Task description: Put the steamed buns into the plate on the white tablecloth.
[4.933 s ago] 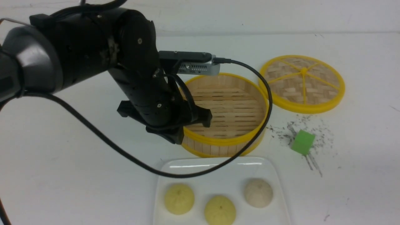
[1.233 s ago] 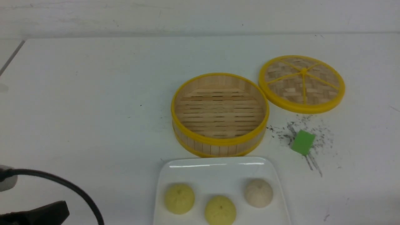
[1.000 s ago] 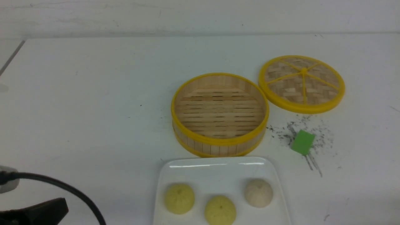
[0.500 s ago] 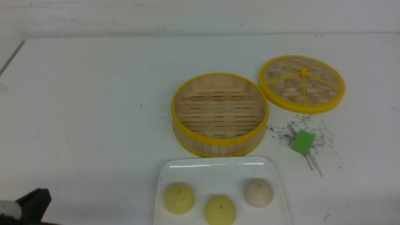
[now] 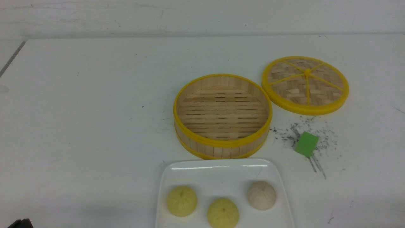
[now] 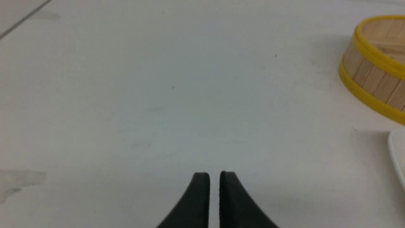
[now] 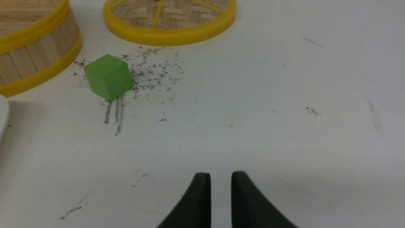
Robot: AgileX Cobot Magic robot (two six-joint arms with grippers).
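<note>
On the plate (image 5: 221, 171), at 6 o'clock of the steamer (image 5: 222, 116), sit 3 steamed buns (image 5: 223, 212). Left end effector (image 6: 214, 174) & right end effector (image 7: 219, 176): jaws nearly closed, holding nothing, over the table (image 5: 88, 110).

The left gripper (image 6: 214, 177) shows as two matte black fingers (image 6: 199, 202), each smooth and broad at the base, curving up to a narrow, flat-cut tip. The right gripper (image 7: 219, 178) has the same pair of plain black, horn-shaped fingers (image 7: 245, 202), without screws, markings or cables in sight. In the front view only a small black corner of the left arm (image 5: 21, 223) shows.
</note>
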